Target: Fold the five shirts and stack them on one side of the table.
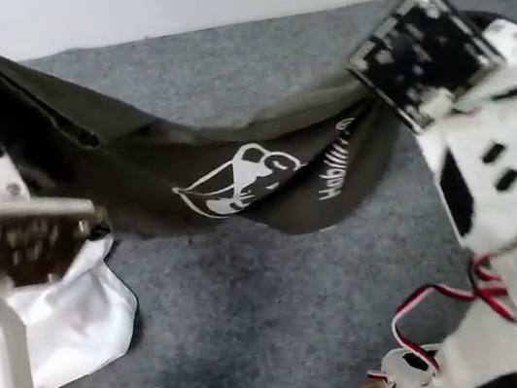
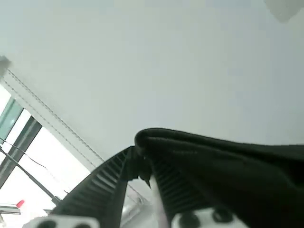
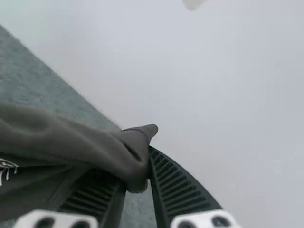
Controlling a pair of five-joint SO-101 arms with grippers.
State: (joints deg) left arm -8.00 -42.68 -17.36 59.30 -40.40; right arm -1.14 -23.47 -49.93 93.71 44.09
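the dark olive shirt (image 1: 236, 173) hangs stretched like a sling between the two arms, sagging in the middle over the grey tabletop (image 1: 278, 319) with its white printed emblem facing up. the left gripper (image 2: 142, 159) is clenched on one bunched edge of it, and the right gripper (image 3: 141, 159) is clamped on the opposite end, with a fold poking out past its tips. a white shirt (image 1: 77, 321) lies crumpled on the tabletop under the left arm, near the dark shirt's lower edge.

White logo (image 1: 237, 182), tilted white lettering (image 1: 339, 171) on dark shirt (image 1: 125, 161); wording unclear.
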